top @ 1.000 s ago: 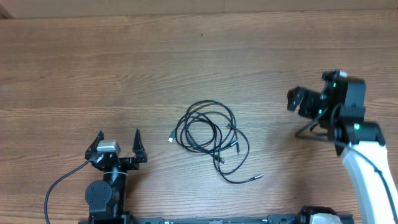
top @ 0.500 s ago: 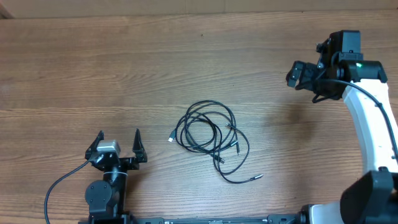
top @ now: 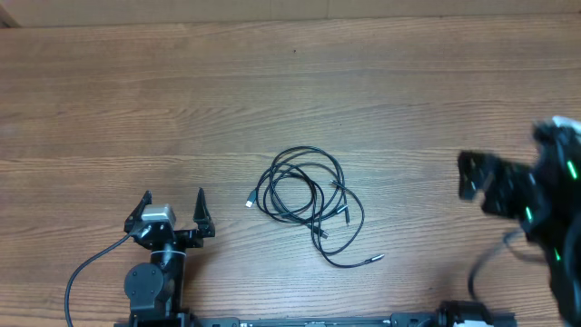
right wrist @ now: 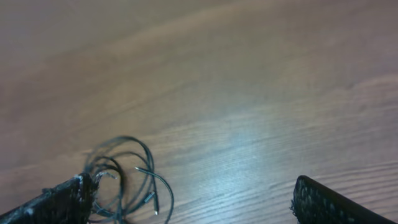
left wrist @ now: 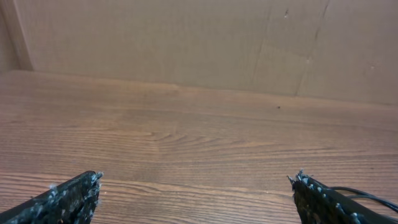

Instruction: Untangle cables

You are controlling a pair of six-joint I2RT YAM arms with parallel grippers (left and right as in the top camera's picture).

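Observation:
The cables (top: 309, 193) lie as one loose tangle of thin black cords with small plug ends on the middle of the wooden table. My left gripper (top: 173, 194) rests at the front left, open and empty, well left of the tangle. In the left wrist view (left wrist: 196, 179) its fingertips stand far apart, and a bit of cable (left wrist: 367, 194) shows behind the right one. My right gripper (top: 477, 177) is blurred at the right, well clear of the tangle. In the right wrist view (right wrist: 189, 186) it is open and empty, with the cables (right wrist: 124, 168) at the lower left.
A brown cardboard wall (left wrist: 186, 43) stands along the table's far edge. The left arm's thick black wire (top: 86, 272) loops at the front left. Both arm bases sit at the front edge.
My right arm swung toward the far right, then up and back nearer the front right, and is blurred by motion now. The left arm and the cables have not moved.

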